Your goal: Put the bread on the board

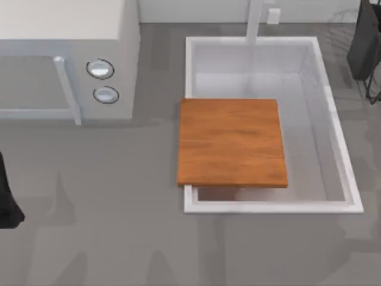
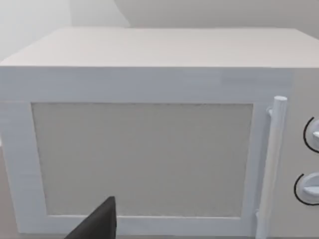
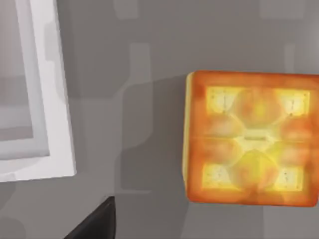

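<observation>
Board lies across the sink's left part, at the tabletop's centre. Bread sits on the tabletop beside the sink rim, perhaps near 3 o'clock. Left arm waits at 9 o'clock, right arm at 2; whether their fingers are spread, I cannot tell.

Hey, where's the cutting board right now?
In the top view the board lies flat across the left part of the white sink basin, right of the microwave, with nothing on it.
</observation>
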Robot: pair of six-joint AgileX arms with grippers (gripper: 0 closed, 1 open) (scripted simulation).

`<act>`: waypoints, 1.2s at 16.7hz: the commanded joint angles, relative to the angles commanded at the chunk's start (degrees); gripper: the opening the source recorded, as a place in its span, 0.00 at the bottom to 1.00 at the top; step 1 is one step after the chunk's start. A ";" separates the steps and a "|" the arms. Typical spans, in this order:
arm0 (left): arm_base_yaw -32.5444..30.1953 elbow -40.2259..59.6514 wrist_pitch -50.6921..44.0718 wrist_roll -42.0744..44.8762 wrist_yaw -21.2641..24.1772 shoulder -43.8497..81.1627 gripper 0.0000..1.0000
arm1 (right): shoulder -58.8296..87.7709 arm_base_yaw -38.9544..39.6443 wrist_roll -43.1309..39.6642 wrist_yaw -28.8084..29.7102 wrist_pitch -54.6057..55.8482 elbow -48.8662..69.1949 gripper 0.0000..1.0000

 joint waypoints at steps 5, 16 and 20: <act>0.00 0.00 0.00 0.00 0.00 0.00 1.00 | 16.78 -1.03 0.43 0.13 -9.44 11.98 1.00; 0.00 0.00 0.00 0.00 0.00 0.00 1.00 | 21.37 -1.15 0.71 0.19 -9.12 13.24 1.00; 0.00 0.00 0.00 0.00 0.00 0.00 1.00 | 25.35 -1.18 0.75 0.20 0.68 8.52 1.00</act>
